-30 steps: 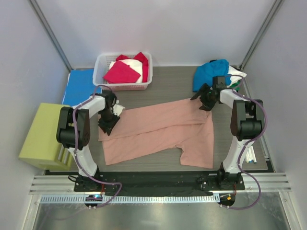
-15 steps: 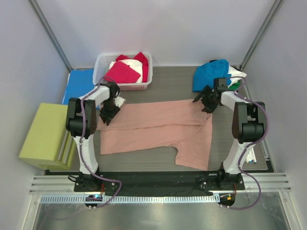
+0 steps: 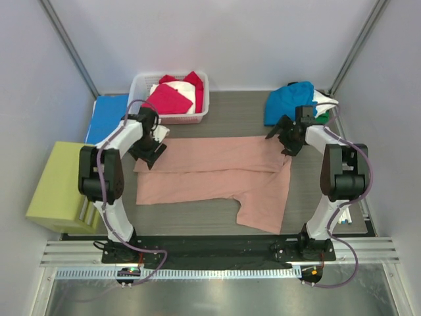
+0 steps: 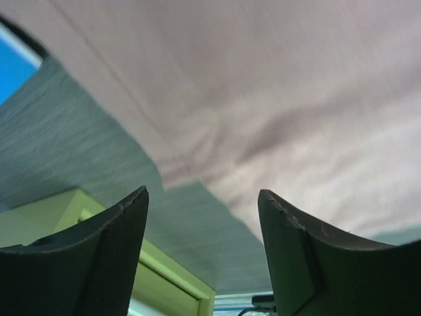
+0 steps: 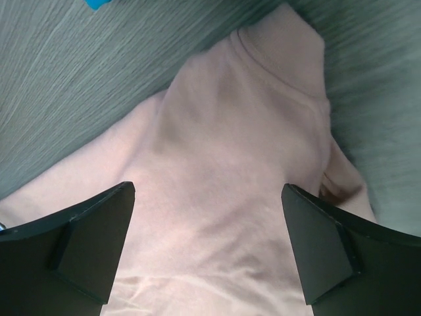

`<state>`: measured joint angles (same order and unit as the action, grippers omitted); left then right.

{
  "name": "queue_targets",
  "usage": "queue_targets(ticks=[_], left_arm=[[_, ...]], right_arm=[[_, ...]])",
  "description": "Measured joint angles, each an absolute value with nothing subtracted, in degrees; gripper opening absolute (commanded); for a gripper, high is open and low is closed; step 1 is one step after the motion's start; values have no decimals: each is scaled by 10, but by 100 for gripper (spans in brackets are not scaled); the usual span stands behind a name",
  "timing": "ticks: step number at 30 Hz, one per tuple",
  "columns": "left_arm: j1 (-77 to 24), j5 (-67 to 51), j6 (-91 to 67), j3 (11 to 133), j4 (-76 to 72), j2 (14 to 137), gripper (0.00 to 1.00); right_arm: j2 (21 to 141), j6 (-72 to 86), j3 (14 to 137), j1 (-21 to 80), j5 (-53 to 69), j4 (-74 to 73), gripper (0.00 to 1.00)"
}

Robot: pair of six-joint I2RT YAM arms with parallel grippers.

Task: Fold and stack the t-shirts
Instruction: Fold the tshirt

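A dusty-pink t-shirt (image 3: 210, 176) lies flat on the table, its far part folded over along its length, and a sleeve hangs toward the front right. My left gripper (image 3: 148, 153) is open over the shirt's left end. In the left wrist view the gripper (image 4: 202, 194) is empty, with pink cloth (image 4: 276, 92) beyond the tips. My right gripper (image 3: 288, 142) is open over the shirt's right end. In the right wrist view the gripper (image 5: 207, 191) spans the pink cloth (image 5: 230, 158) near the collar. The printed side is hidden.
A white basket (image 3: 136, 100) at the back left holds magenta and white shirts (image 3: 168, 99). A teal-blue shirt (image 3: 288, 102) lies piled at the back right with white and green cloth (image 3: 323, 105). A flat blue folder (image 3: 108, 118) and a yellow-green box (image 3: 59, 187) sit at the left.
My left gripper has moved toward the back of the table. The pink shirt shifted back with it and now lies straighter, its top edge level.
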<state>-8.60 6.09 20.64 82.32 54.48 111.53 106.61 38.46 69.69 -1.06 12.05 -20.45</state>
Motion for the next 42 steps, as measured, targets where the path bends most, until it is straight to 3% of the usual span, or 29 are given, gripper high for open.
queue_targets(ticks=[4,11,16,27,32,42], left_arm=[[-86,32,226,762,563,983,72],[-90,8,272,587,604,824,70],[-93,19,290,496,623,821,68],[-101,25,283,489,576,841,66],[-101,25,267,489,549,853,66],[-101,23,227,496,498,869,66]], right_arm=[[994,375,668,-10,99,-227,100],[736,374,536,-3,81,-258,100],[621,378,446,-1,82,-316,100],[481,421,293,67,92,-418,89],[433,436,266,93,92,-462,85],[423,465,274,173,81,-519,86]])
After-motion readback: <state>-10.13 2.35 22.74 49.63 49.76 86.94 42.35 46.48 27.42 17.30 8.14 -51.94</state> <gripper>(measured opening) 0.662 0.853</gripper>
